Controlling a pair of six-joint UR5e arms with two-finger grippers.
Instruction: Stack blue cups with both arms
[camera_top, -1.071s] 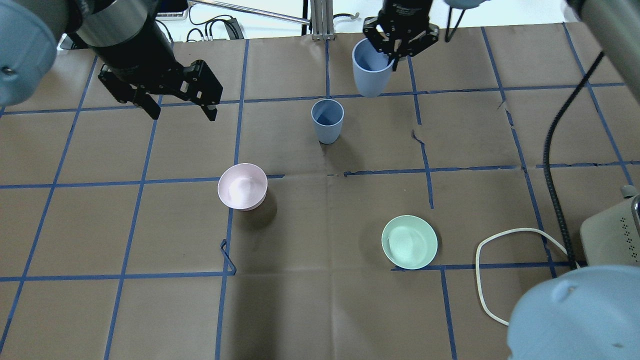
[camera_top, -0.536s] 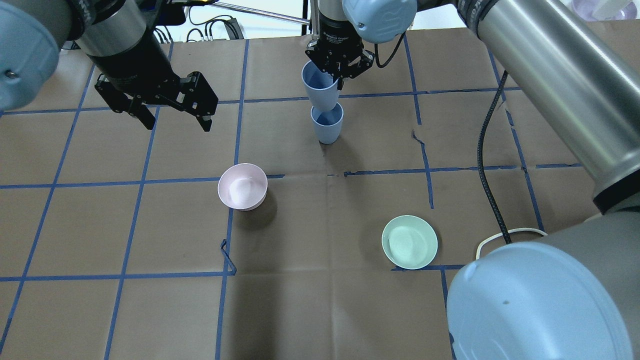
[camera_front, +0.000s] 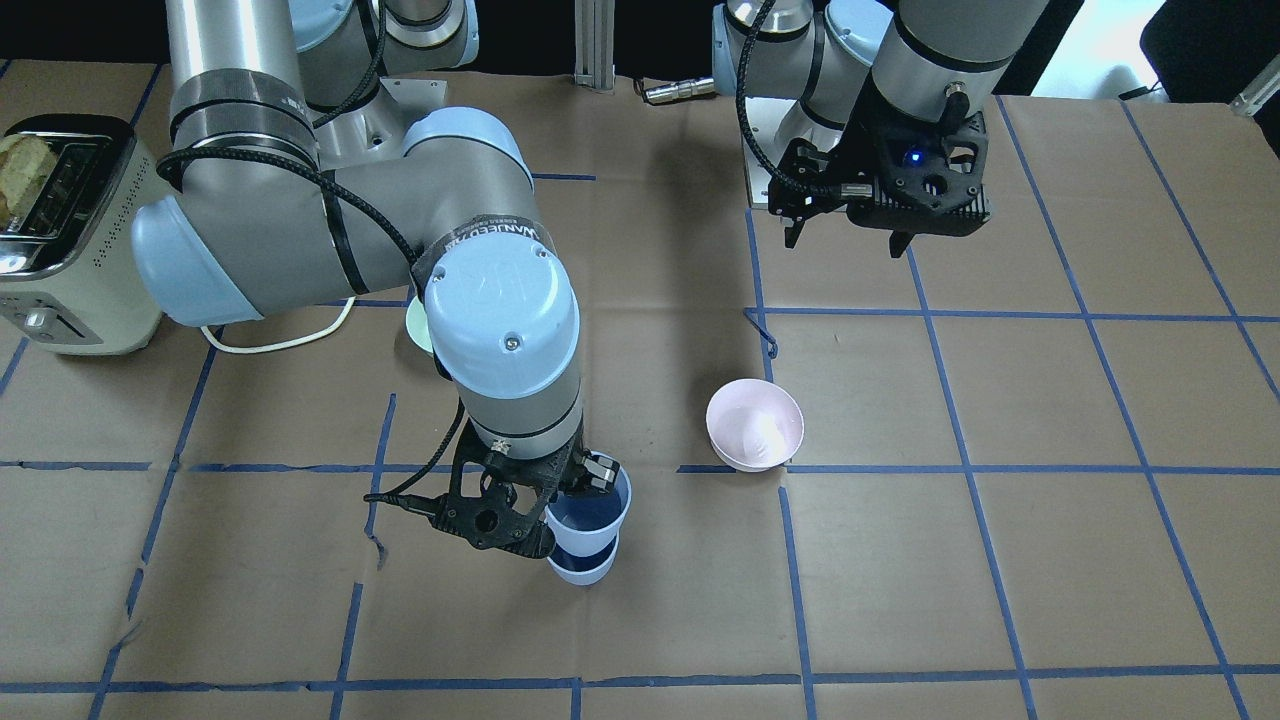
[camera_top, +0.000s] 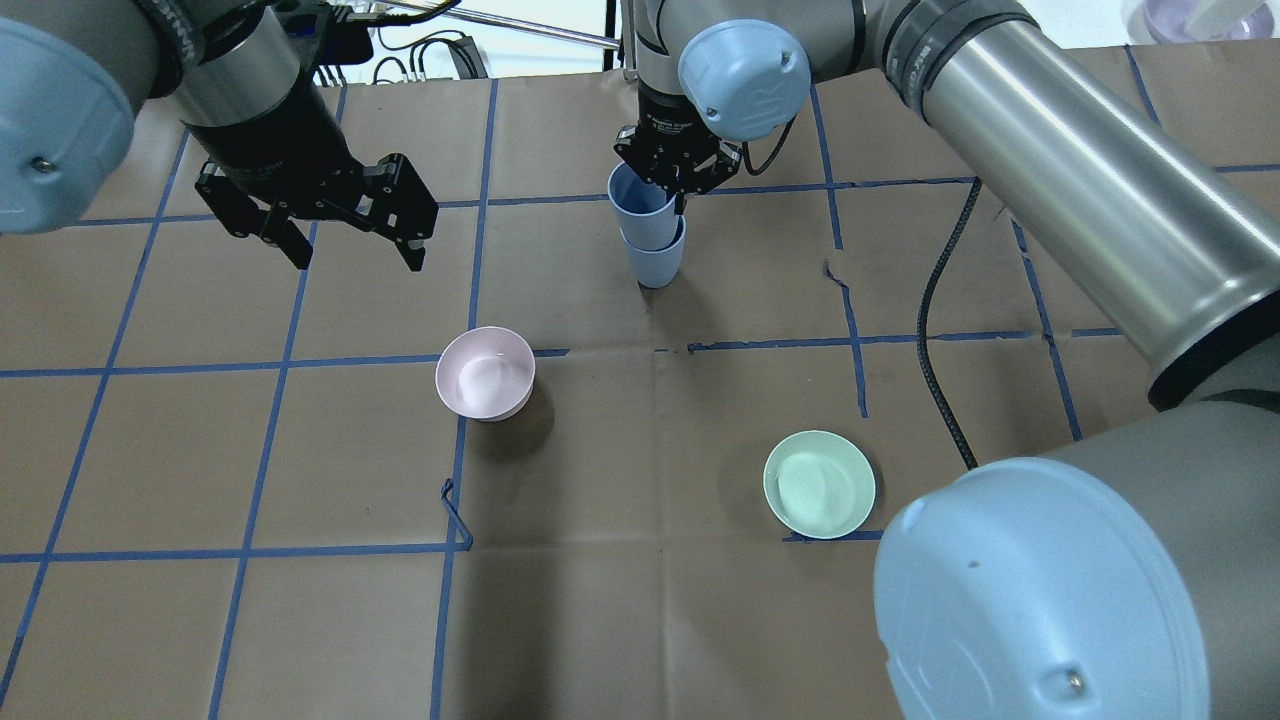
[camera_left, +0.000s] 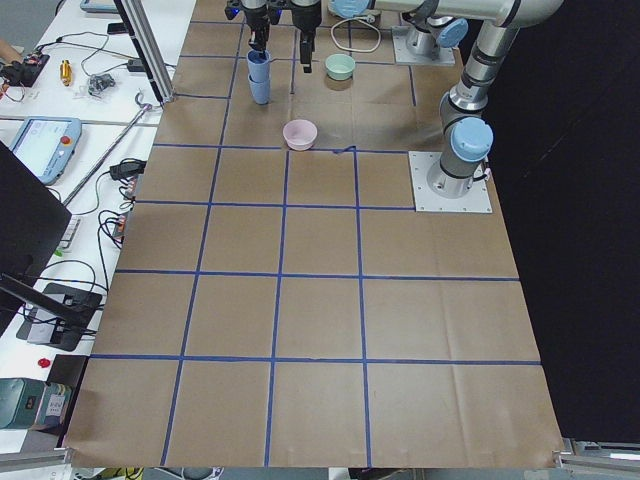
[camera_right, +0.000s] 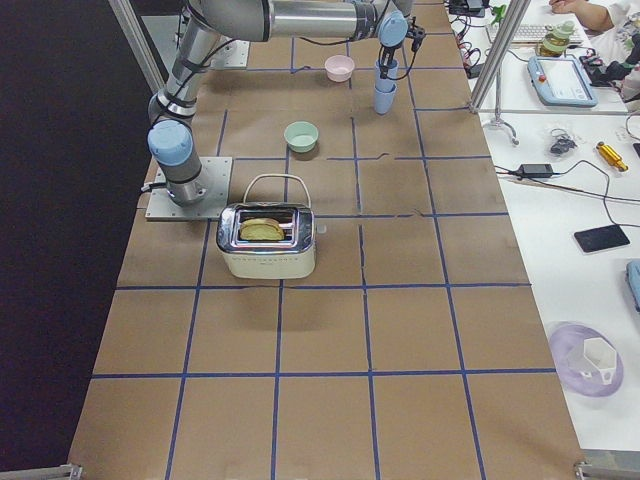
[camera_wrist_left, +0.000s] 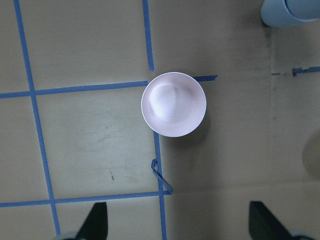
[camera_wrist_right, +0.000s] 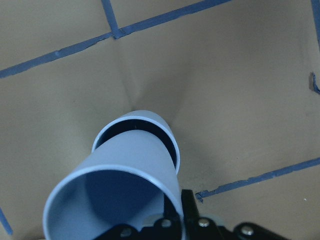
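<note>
Two pale blue cups stand at the table's far middle. The upper blue cup (camera_top: 640, 208) is tilted and sits partly inside the lower blue cup (camera_top: 656, 264), which stands on the paper. My right gripper (camera_top: 681, 196) is shut on the upper cup's rim; the front view shows this gripper (camera_front: 588, 480), the upper cup (camera_front: 590, 515) and the lower cup (camera_front: 581, 570). The right wrist view shows the held cup (camera_wrist_right: 117, 195) entering the lower cup's rim (camera_wrist_right: 172, 145). My left gripper (camera_top: 352, 245) is open and empty, hovering to the left of the cups, above the pink bowl's side.
A pink bowl (camera_top: 485, 372) sits left of centre and a mint-green bowl (camera_top: 819, 483) right of centre. The pink bowl also shows below the left wrist (camera_wrist_left: 173, 104). A cream toaster (camera_front: 60, 240) stands at the robot's right end of the table.
My right arm carried its blue cup leftward and down, from beside the standing cup to partly inside it. My left gripper has barely moved.
</note>
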